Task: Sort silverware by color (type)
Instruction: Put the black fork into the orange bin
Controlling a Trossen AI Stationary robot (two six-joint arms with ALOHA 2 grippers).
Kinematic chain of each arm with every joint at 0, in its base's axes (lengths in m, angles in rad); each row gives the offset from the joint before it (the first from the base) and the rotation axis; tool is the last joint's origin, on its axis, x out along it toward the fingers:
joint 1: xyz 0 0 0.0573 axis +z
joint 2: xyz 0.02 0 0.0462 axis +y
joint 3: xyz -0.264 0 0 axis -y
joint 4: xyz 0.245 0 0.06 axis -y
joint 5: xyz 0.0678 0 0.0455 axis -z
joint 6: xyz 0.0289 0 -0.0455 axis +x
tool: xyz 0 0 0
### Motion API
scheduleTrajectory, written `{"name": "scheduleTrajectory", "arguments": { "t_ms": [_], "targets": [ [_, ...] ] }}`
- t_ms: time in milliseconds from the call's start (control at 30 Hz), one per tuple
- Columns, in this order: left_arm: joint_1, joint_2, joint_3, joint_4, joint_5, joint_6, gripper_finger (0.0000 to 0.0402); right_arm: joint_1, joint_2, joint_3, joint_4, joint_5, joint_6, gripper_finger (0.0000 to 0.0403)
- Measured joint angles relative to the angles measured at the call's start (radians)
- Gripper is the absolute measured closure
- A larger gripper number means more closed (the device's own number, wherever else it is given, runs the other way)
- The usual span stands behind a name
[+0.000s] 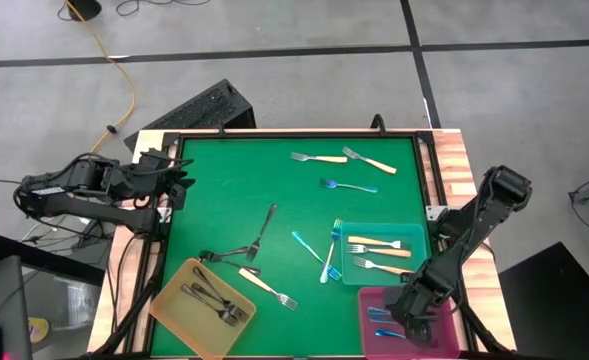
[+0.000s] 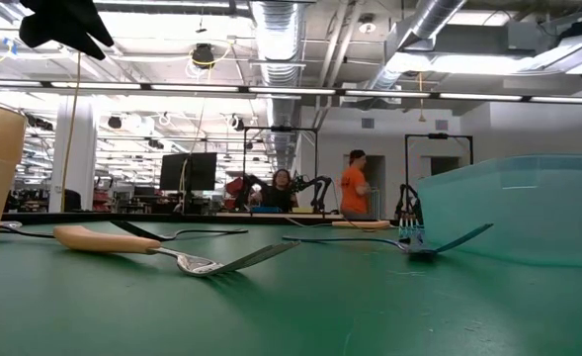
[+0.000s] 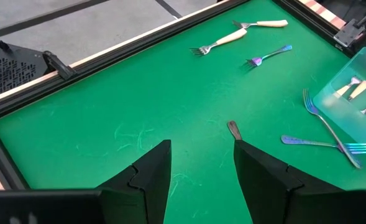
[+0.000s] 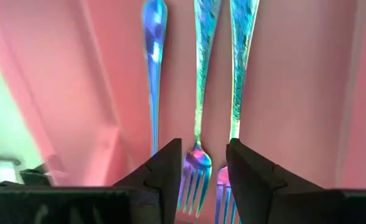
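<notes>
Counter (image 1: 224, 190): green mat inside a black frame, carrying three trays and the loose forks.
Right arm (image 1: 464, 240): reaches from the right edge down over the near right corner, bent at the elbow.
Left arm (image 1: 84, 190): waits folded at the left edge, pointing inward across the mat.
Right end effector (image 1: 406, 312): low over the pink tray (image 1: 444, 335); its fingers (image 4: 164, 171) stand apart, released, with an iridescent fork's head showing between them in the right wrist view.
Left end effector (image 1: 179, 185): fingers apart, gripping nothing, above bare mat.
Trays: three; the yellow tray (image 1: 174, 300) at the near left, the teal tray (image 1: 414, 240) at the near right, the pink one beside it at the corner.
Iridescent forks (image 4: 198, 93): three lie side by side in the pink tray; three more lie loose on the mat, two of them against the teal tray's left side.
Cream-handled forks (image 1: 374, 160): three in the teal tray, two at the far side of the mat, one beside the yellow tray; six counted.
Dark-grey forks (image 1: 262, 230): about three in the yellow tray, two loose mid-mat.
</notes>
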Motion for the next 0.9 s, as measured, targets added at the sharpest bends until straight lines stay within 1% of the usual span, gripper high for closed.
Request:
{"name": "scheduleTrajectory", "arguments": {
  "t_ms": [133, 400, 633, 800, 900],
  "targets": [
    [0.000, 0.000, 0.000, 0.000, 0.000, 0.000, 0.0243, -0.014, -0.057, 0.000, -0.014, 0.024, 0.000, 0.0255],
    [0.000, 0.000, 0.000, 0.000, 0.023, 0.003, 0.0243, -0.070, -0.181, 0.000, -0.007, 0.024, 0.006, 0.0266],
    [0.000, 0.000, 0.000, 0.000, 0.037, 0.019, 0.0243, -0.183, -0.301, 0.000, 0.006, 0.044, -0.003, 0.0266],
    [0.000, 0.000, 0.000, 0.000, 0.049, 0.019, 0.0243, -0.277, -0.389, 0.000, 0.023, 0.110, -0.060, 0.0266],
    [0.000, 0.000, 0.000, 0.000, 0.075, 0.019, 0.0243, -0.330, -0.434, 0.000, 0.040, 0.126, -0.100, 0.0266]
  ]
}}
